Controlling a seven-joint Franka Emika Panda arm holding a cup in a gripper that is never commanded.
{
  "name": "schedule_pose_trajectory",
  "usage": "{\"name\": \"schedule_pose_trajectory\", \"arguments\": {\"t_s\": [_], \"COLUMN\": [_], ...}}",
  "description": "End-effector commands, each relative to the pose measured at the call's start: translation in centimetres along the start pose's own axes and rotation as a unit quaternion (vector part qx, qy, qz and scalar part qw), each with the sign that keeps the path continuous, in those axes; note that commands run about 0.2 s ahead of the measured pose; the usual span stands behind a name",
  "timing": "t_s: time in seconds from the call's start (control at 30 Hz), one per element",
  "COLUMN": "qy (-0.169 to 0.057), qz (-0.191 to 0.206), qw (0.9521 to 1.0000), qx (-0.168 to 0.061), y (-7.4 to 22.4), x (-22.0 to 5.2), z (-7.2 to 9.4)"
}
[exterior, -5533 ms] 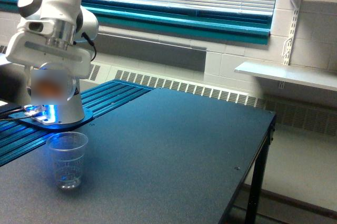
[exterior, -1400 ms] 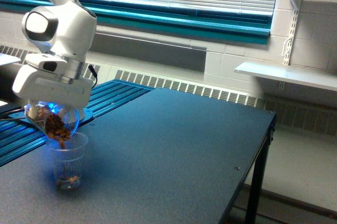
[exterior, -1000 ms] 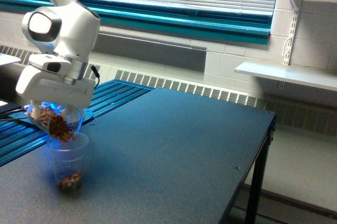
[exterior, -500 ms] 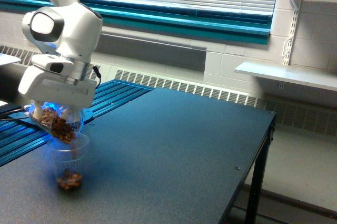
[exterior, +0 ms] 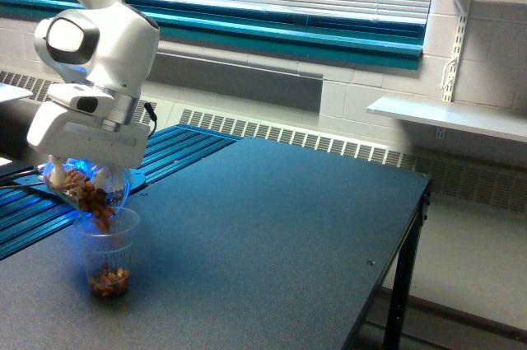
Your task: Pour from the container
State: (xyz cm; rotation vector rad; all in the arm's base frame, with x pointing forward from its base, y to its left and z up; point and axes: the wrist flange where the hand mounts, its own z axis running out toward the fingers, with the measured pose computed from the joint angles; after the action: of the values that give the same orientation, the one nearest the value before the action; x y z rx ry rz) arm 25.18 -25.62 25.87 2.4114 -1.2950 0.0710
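Gripper [exterior: 82, 170] clamps tilted clear container [exterior: 89, 192]; brown nuts spill into cup [exterior: 107, 253]

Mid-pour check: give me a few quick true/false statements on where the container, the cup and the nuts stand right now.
1. The container is tilted, its mouth down over the cup. True.
2. The cup is empty. False: brown nut-like bits lie in its bottom.
3. The container has been emptied. False: brown bits show through its clear wall.
4. The cup stands upright on the dark table. True.
5. The cup stands near the table edge at the exterior view's right. False: it stands at the exterior view's left, under the gripper.
6. Nuts lie scattered across the tabletop. False: none show outside the cup.
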Motion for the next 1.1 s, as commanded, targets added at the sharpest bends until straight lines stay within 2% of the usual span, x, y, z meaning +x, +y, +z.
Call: {"name": "schedule_pose_trajectory", "arguments": {"t_s": [0.03, 1.1], "qy": [0.0, -0.011], "qz": [-0.008, -0.041], "qw": [1.0, 0.999], "qx": [-0.002, -0.018], "y": [0.21, -0.06], "x": [-0.05, -0.54], "z": [-0.25, -0.12]}}
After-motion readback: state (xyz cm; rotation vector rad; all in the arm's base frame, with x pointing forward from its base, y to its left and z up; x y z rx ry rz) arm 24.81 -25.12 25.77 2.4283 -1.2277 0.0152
